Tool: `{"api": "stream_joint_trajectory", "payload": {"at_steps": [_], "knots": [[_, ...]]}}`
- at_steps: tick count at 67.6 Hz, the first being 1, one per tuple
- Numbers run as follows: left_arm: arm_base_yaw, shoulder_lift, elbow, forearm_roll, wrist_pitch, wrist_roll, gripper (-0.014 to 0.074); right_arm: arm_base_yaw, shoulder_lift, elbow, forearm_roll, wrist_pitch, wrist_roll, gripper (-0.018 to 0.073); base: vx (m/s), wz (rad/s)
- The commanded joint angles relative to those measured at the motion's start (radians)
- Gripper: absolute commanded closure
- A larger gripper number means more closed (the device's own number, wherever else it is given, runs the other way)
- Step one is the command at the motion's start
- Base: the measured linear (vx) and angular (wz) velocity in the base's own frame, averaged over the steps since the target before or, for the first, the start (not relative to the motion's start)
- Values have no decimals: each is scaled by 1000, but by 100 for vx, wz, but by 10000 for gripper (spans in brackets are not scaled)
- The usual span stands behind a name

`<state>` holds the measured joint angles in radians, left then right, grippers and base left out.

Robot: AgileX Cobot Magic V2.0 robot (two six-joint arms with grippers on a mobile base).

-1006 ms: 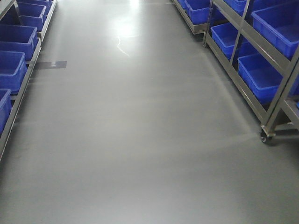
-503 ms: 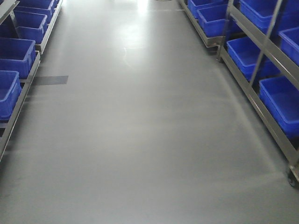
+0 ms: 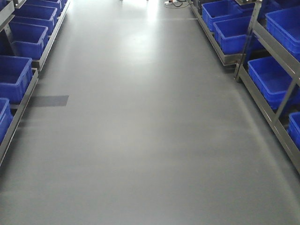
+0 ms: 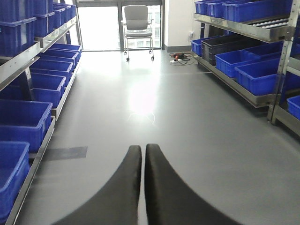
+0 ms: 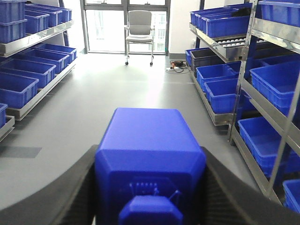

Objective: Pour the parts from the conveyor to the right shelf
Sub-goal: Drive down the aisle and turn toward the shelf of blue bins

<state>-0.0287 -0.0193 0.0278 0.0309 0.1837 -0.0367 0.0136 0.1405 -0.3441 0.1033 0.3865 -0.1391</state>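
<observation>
In the right wrist view my right gripper [image 5: 150, 161] is shut on a blue plastic container [image 5: 147, 136], with one black finger on each side of it. The container points down the aisle and its inside is hidden. In the left wrist view my left gripper [image 4: 142, 150] is shut and empty above the grey floor. The right shelf [image 5: 243, 70] is a metal rack of blue bins [image 5: 220, 93] along the right side; it also shows in the front view [image 3: 269, 115]. No conveyor shows. Neither gripper is in the front view.
A metal rack with blue bins [image 3: 14, 77] lines the left side of the aisle. A grey office chair [image 4: 138, 23] stands at the far end by the windows. Cables and a tool [image 4: 180, 57] lie on the floor beyond. A dark patch [image 3: 49, 101] marks the floor.
The front view has moved forward down the aisle. The floor patch has slid lower in the frame, and the right rack's caster wheel has left the view.
</observation>
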Motion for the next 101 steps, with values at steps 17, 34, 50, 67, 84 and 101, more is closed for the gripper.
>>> {"api": "stream_joint_trajectory", "payload": {"at_steps": [17,34,50,67,84,101], "knots": [[-5,-4,-19,-1,-72,-7,603,-6,11,-25,-2,-79,-8,568,68,-3],[-5,-4,-19,-1,-72,-7,603,-6,11,-25,-2,-79,-8,568,65,8],[-5,-4,-19,-1,-72,-7,603,-6,11,-25,-2,-79,-8,568,63,18],[-5,-4,-19,-1,-72,-7,603,-6,11,-25,-2,-79,-8,568,60,13],[-5,-4,-19,-1,-72,-7,603,-6,11,-25,-2,-79,-8,568,55,10],[-5,-4,-19,-1,-72,-7,603,-6,11,-25,-2,-79,-8,568,47,22]]}}
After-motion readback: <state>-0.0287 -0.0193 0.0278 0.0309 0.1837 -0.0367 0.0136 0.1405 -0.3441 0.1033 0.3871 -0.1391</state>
